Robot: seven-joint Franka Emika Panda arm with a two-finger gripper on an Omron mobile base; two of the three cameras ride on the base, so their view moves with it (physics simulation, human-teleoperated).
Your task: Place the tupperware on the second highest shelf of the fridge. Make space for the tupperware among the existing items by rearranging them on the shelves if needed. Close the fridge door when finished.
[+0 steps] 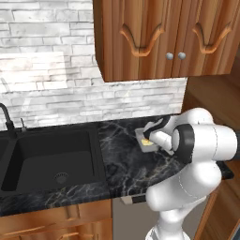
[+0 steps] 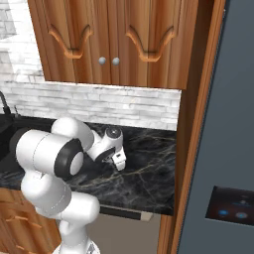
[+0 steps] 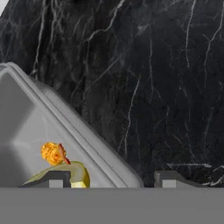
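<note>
With its fingertips straddling the tray's wall, one inside and one outside, the gripper (image 3: 112, 178) stands partly open, not yet clamped on the tupperware (image 3: 39, 131). The tupperware sits on the black marble counter (image 1: 126, 161), at nine o'clock in the hand view. It looks light, stiff and slick-walled; the rim is the sensible hold.

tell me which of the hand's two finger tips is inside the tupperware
In the hand view, the left finger tip sits over the yellow-orange food inside the tupperware; the right one is outside its rim, over the black marble counter.
</note>
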